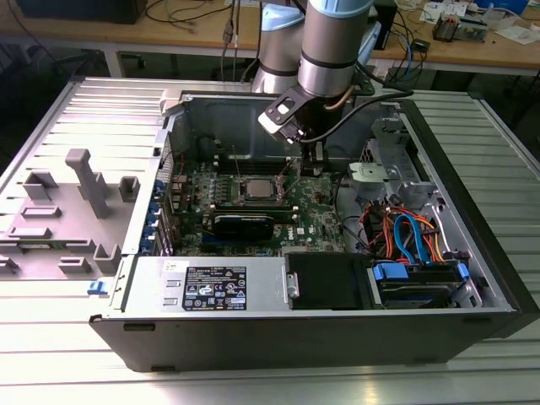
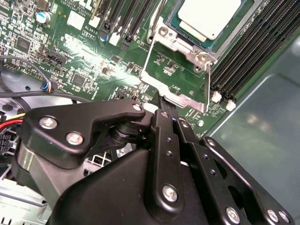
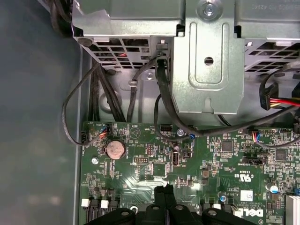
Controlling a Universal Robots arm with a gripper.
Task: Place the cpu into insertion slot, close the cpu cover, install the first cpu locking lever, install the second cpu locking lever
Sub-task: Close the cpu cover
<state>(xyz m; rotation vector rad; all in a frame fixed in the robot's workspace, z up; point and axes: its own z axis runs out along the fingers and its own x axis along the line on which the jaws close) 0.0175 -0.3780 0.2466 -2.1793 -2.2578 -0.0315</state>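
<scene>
The cpu [image 2: 211, 16] lies grey face up in the insertion slot [image 2: 183, 46], whose silver rim shows around it; in the exterior view the cpu [image 1: 256, 191] sits mid-board. The cpu cover [image 2: 171, 95] is swung open away from the slot, and green board shows through its window. Thin wire levers [image 2: 208, 84] run along the cover's sides. My gripper [image 2: 165, 104] is shut, its tips right at the cover's free edge; I cannot tell whether they touch it. In the exterior view the gripper [image 1: 310, 169] hangs just to the right of the socket. The first wrist view shows the gripper [image 3: 164, 190] closed above the board.
Long black memory slots [image 2: 243, 51] run beside the socket. A power supply [image 1: 219, 287] fills the case front, and a drive cage with coloured cables [image 1: 413, 245] stands at the exterior view's right. A metal bracket [image 3: 206, 61] and black cables overhang the board's edge. A grey plastic fixture [image 1: 84, 194] lies outside the case.
</scene>
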